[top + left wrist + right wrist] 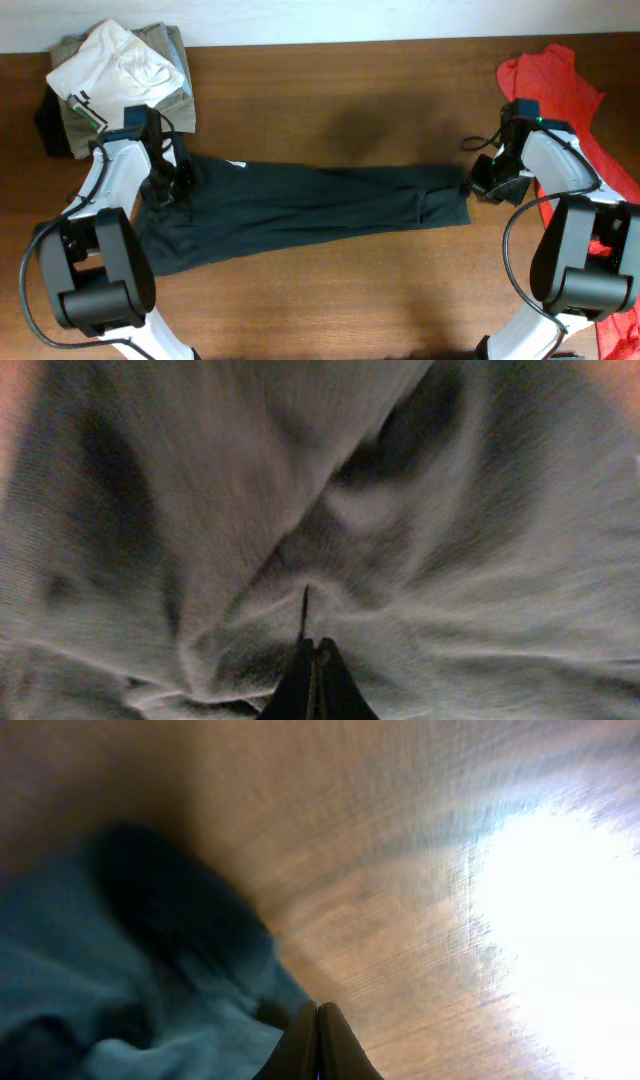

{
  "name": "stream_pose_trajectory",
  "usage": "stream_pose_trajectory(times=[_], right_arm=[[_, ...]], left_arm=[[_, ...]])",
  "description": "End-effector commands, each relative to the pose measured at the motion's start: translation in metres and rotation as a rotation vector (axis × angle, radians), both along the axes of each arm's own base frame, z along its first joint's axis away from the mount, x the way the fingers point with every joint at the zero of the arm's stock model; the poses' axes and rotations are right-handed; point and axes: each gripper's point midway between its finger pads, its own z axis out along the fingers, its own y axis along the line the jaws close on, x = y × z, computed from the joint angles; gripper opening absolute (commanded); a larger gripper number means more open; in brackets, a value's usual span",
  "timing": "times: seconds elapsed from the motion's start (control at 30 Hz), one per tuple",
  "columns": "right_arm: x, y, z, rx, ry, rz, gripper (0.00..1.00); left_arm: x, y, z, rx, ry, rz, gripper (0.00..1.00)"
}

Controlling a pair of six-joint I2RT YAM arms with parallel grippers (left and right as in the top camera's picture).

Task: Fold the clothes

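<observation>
The charcoal T-shirt [300, 205] lies pulled out into a long creased band across the middle of the wooden table [330, 300]. No white letters show. My left gripper [165, 190] is down on the shirt's left end. In the left wrist view its fingers [312, 644] are pressed together, with wrinkled fabric [450, 560] filling the frame around them. My right gripper [480, 185] is at the shirt's right end. In the right wrist view its fingers [317, 1008] are closed at the edge of the dark fabric [100, 970], with bare table to the right.
Folded white and khaki garments [120, 70] sit at the back left corner, close behind my left arm. A red-orange shirt [570, 90] lies along the right edge, under and behind my right arm. A bright glare spot [560, 910] lies on the wood.
</observation>
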Motion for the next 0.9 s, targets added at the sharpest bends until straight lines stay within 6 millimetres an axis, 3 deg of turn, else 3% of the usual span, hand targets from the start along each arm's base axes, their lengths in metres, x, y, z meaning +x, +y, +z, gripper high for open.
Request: stream_pose_trajectory(times=[0.0, 0.03, 0.07, 0.13, 0.2, 0.23, 0.33, 0.47, 0.5, 0.53, 0.6, 0.63, 0.7, 0.73, 0.8, 0.87], right_arm=[[0.023, 0.003, 0.047, 0.003, -0.130, 0.111, 0.51], [0.023, 0.003, 0.049, 0.001, -0.131, 0.139, 0.94], [0.023, 0.000, 0.046, 0.002, -0.126, 0.147, 0.99], [0.022, -0.007, 0.030, 0.066, -0.129, 0.176, 0.99], [0.029, 0.024, 0.023, 0.347, -0.251, 0.361, 0.99], [0.030, 0.030, 0.020, 0.397, -0.269, 0.395, 0.99], [0.024, 0.040, -0.011, 0.459, -0.192, 0.393, 0.99], [0.014, 0.066, -0.032, 0.563, -0.124, 0.396, 0.99], [0.010, 0.078, -0.037, 0.573, -0.098, 0.419, 0.94], [0.006, 0.086, -0.039, 0.579, -0.082, 0.435, 0.82], [0.008, 0.098, -0.040, 0.572, -0.059, 0.402, 0.24], [0.013, 0.097, -0.041, 0.565, -0.062, 0.350, 0.04], [0.018, 0.071, -0.046, 0.436, -0.032, 0.245, 0.04], [0.016, 0.047, -0.041, 0.328, -0.011, 0.207, 0.04], [0.012, 0.009, -0.012, 0.163, -0.002, 0.145, 0.04], [0.008, -0.006, 0.035, 0.064, -0.059, 0.117, 0.04]], left_arm=[[0.022, -0.004, 0.065, 0.041, -0.174, -0.044, 0.29], [0.023, -0.008, 0.074, 0.044, -0.198, -0.051, 0.70], [0.022, -0.013, 0.080, 0.044, -0.212, -0.064, 0.99], [0.019, -0.022, 0.078, 0.038, -0.196, -0.086, 0.99], [0.018, -0.029, 0.078, 0.032, -0.192, -0.104, 0.99], [0.018, -0.030, 0.078, 0.029, -0.193, -0.105, 0.99], [0.017, -0.030, 0.078, 0.029, -0.189, -0.105, 0.99], [0.017, -0.030, 0.078, 0.028, -0.186, -0.105, 0.99], [0.017, -0.030, 0.078, 0.029, -0.186, -0.105, 0.99], [0.017, -0.030, 0.078, 0.028, -0.186, -0.105, 0.99], [0.017, -0.030, 0.078, 0.028, -0.186, -0.105, 0.99], [0.017, -0.030, 0.078, 0.029, -0.186, -0.105, 0.99], [0.016, -0.030, 0.078, 0.028, -0.181, -0.105, 0.99], [0.016, -0.030, 0.078, 0.028, -0.182, -0.105, 0.99], [0.016, -0.030, 0.078, 0.028, -0.182, -0.105, 0.99], [0.016, -0.030, 0.078, 0.028, -0.181, -0.105, 0.99]])
